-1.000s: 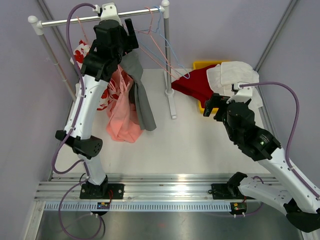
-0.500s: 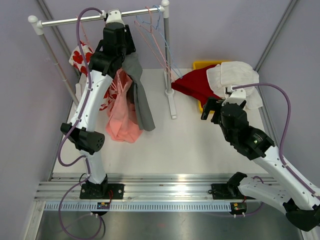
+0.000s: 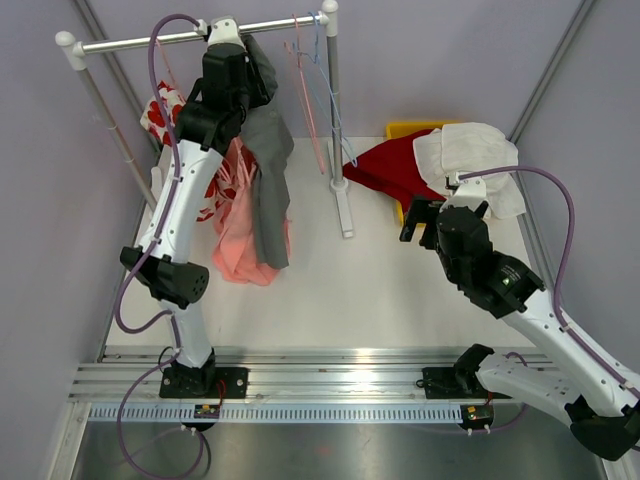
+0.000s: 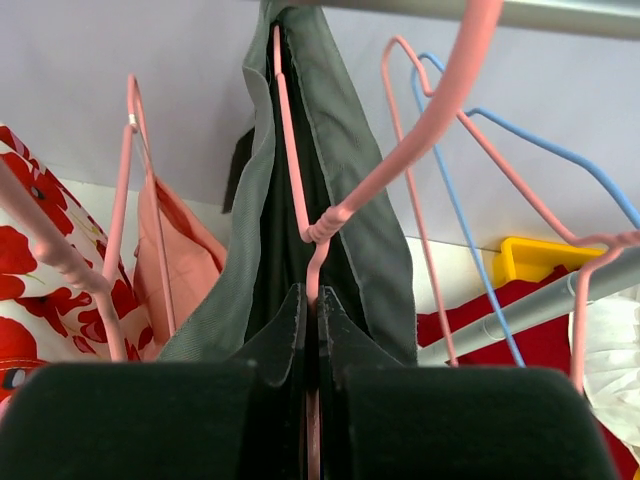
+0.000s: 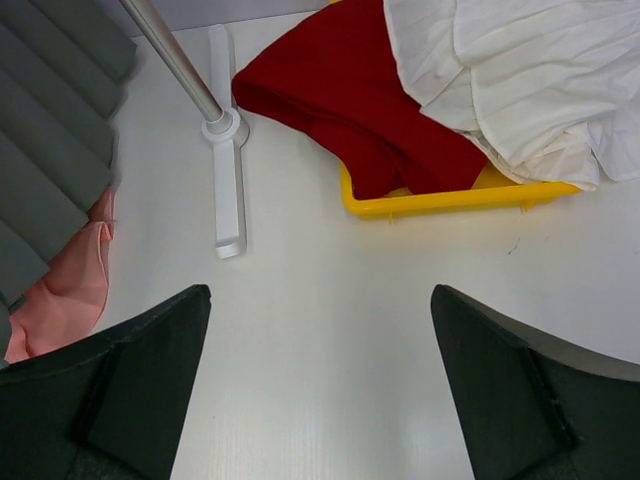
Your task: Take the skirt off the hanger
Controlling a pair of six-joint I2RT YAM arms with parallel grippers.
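The grey skirt [image 3: 268, 180] hangs from a pink wire hanger [image 4: 296, 190] on the metal rail [image 3: 130, 40]. In the left wrist view the skirt [image 4: 350, 150] drapes over both sides of the hanger, whose hook [image 4: 440, 110] curves up over the rail. My left gripper [image 4: 311, 300] is shut on the hanger's neck just below the twist, high up by the rail [image 3: 240, 60]. My right gripper [image 3: 420, 220] hovers open over bare table [image 5: 320, 300], apart from the skirt, with nothing between its fingers.
A pink garment [image 3: 240, 240] and a red-flowered one [image 3: 160, 110] hang left of the skirt. Empty pink and blue hangers [image 3: 310, 80] sit near the rack post [image 3: 333, 100] and its foot [image 3: 345, 210]. A yellow bin [image 5: 450, 200] holds red cloth [image 3: 385, 165] and white cloth [image 3: 470, 155].
My left gripper moved down a little and closed on the hanger's neck. The skirt swung from a slant to hanging straighter. The right arm drifted slightly left.
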